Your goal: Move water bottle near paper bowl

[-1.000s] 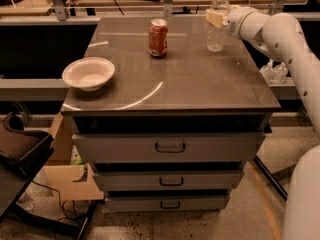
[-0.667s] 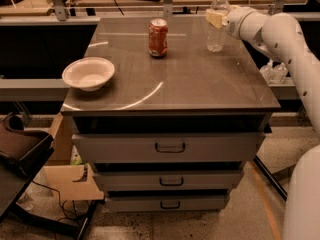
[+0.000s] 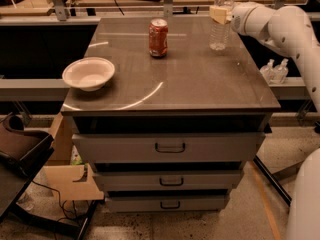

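Note:
The water bottle (image 3: 219, 31), clear with a white cap, is upright over the back right of the grey cabinet top (image 3: 185, 79). My gripper (image 3: 220, 14) is at the bottle's upper part, reaching in from the right on the white arm (image 3: 280, 26). The bottle's base is just off the top. The paper bowl (image 3: 88, 73), white and shallow, sits at the left edge of the top, far from the bottle.
An orange-red soda can (image 3: 158, 37) stands at the back middle, between bottle and bowl. Two small clear bottles (image 3: 274, 70) sit on a ledge to the right of the cabinet. Three drawers (image 3: 170, 147) face me below. A cardboard box (image 3: 65, 179) lies on the floor at left.

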Robot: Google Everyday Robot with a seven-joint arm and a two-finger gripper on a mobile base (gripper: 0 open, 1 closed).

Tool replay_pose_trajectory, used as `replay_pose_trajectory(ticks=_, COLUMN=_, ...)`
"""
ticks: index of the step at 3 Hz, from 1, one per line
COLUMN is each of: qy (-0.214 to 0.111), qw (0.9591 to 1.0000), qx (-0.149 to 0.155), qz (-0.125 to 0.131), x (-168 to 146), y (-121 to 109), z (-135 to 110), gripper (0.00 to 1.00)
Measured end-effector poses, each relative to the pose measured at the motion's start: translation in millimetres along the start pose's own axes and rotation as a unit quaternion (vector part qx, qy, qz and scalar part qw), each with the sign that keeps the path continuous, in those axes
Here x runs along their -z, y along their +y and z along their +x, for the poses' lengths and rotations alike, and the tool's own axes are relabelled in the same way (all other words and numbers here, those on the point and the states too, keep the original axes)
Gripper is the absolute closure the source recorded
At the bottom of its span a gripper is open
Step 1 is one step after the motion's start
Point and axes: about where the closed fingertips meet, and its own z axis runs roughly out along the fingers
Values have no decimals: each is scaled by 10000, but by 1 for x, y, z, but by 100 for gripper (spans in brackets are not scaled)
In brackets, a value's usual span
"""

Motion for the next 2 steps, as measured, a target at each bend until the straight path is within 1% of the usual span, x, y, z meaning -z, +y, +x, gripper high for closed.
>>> replay_pose_trajectory(ticks=1, qy=114, qw=9991, qx=-397, qz=-60, x=29, y=0, z=-22, gripper=100)
replay_pose_trajectory(ticks=2, qy=62, qw=9987, qx=-504, qz=-29, x=60, y=15, z=-55, gripper=100)
